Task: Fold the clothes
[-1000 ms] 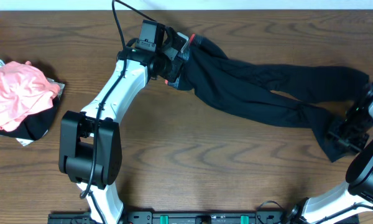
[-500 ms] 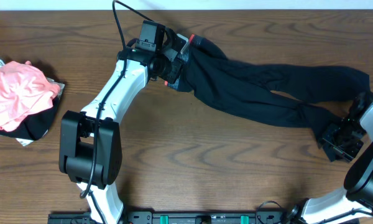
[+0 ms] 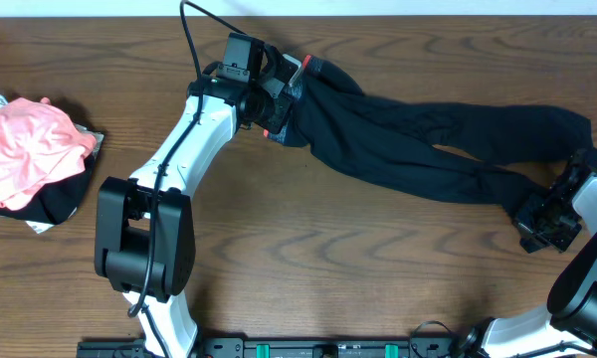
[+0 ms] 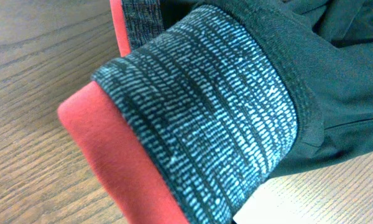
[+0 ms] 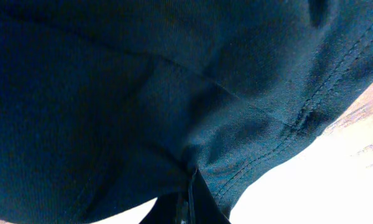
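A pair of black trousers [image 3: 418, 149] lies stretched across the table from upper left to right. Its grey knit waistband [image 4: 199, 112] with a red lining [image 4: 124, 162] fills the left wrist view. My left gripper [image 3: 276, 99] is shut on that waistband, and the cloth hides its fingers. At the right end, my right gripper [image 3: 539, 214] is shut on the hem of the nearer trouser leg [image 5: 112, 93]. The dark cloth is pinched at my right gripper's tips [image 5: 189, 186]. The other leg end [image 3: 572, 124] lies flat farther back.
A crumpled pink garment [image 3: 25, 149] sits on a dark one [image 3: 60, 204] at the table's left edge. The table's far edge [image 3: 428, 12] runs just behind the trousers. Bare wood [image 3: 358, 259] lies in front of them.
My right gripper has closed on the hem of the nearer trouser leg. The left arm and waistband have not moved.
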`<action>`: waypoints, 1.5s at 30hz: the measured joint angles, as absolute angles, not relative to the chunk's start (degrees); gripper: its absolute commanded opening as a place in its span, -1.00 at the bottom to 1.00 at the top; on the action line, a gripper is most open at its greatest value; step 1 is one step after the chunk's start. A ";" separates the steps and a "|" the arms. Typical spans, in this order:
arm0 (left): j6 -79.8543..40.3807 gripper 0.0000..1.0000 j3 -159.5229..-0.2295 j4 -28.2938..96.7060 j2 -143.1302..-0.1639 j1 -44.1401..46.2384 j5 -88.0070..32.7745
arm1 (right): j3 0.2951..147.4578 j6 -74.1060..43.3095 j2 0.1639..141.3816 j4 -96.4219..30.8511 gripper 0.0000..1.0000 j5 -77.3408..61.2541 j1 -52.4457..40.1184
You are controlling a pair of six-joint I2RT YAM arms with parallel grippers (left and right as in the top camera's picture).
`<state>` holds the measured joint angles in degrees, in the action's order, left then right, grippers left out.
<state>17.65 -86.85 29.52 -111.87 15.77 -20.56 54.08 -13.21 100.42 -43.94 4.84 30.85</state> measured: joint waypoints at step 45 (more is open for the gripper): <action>11.81 -0.87 -86.80 41.01 -99.42 11.44 -13.04 | 93.76 -7.14 98.78 -68.53 -0.97 -2.57 35.33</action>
<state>11.81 -86.80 41.01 -99.42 11.44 -13.04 93.76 -7.14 98.78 -68.53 -2.57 35.33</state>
